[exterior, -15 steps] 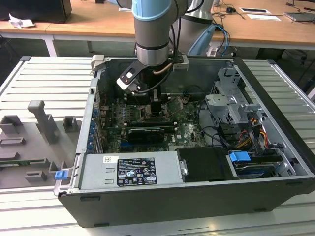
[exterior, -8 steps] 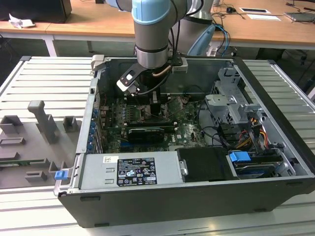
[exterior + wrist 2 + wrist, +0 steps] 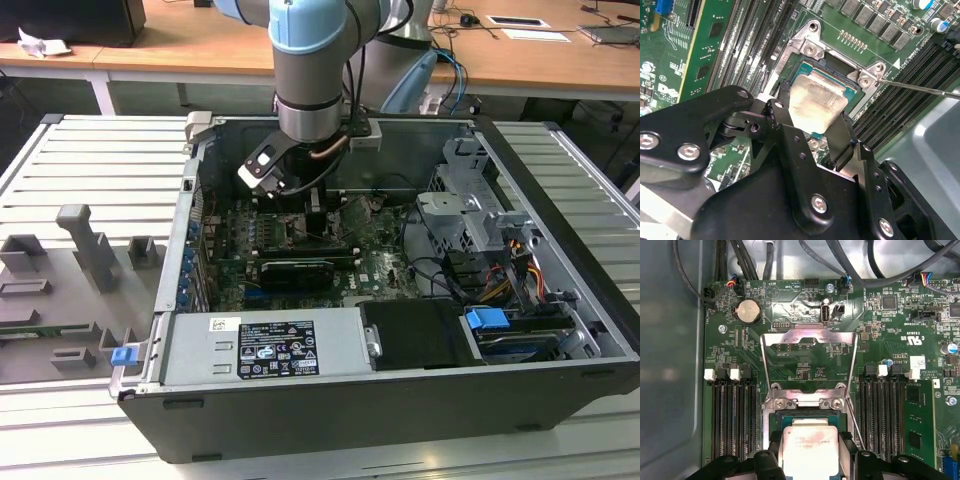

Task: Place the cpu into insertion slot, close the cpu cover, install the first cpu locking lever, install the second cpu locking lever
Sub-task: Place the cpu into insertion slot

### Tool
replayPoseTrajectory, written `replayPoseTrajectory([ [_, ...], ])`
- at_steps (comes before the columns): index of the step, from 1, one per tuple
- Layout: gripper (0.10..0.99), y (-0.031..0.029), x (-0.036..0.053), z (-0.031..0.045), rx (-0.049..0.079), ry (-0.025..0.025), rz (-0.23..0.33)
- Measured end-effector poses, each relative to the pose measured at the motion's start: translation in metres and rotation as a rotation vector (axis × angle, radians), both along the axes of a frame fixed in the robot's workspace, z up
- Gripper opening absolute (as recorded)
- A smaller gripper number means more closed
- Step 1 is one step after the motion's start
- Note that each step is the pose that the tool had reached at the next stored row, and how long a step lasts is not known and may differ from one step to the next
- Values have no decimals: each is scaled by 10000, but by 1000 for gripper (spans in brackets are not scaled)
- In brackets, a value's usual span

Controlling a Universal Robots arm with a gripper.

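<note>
Fingers [image 3: 841,142] of gripper [image 3: 812,120] clamped on two opposite edges of cpu [image 3: 817,100]. Chip lies square over insertion slot [image 3: 773,422]; cannot tell if fully seated. cpu cover [image 3: 810,334] swung open, hinged back from one slot edge. Chip judged light, rigid, fragile underneath: hold by edges only.

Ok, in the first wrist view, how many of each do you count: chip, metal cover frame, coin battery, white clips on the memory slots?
chip: 1
metal cover frame: 1
coin battery: 1
white clips: 4
Total: 7
</note>
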State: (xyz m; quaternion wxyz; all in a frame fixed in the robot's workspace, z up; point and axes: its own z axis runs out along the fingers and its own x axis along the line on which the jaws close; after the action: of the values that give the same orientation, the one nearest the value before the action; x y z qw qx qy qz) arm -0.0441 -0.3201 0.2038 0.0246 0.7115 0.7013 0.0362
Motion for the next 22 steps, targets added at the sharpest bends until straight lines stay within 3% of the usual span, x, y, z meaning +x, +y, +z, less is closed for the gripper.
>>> replayPoseTrajectory([
  [9, 533, 0, 0, -16, -1, 1, -20],
  [11, 608, 0, 0, -16, -3, 1, -20],
  [16, 608, 0, 0, 41, -2, 0, -20],
  [17, 592, 0, 0, 57, -2, 1, -20],
  [21, 345, 0, 0, 90, -3, 1, -20],
  [22, 224, 1, 0, 95, -1, 1, -21],
])
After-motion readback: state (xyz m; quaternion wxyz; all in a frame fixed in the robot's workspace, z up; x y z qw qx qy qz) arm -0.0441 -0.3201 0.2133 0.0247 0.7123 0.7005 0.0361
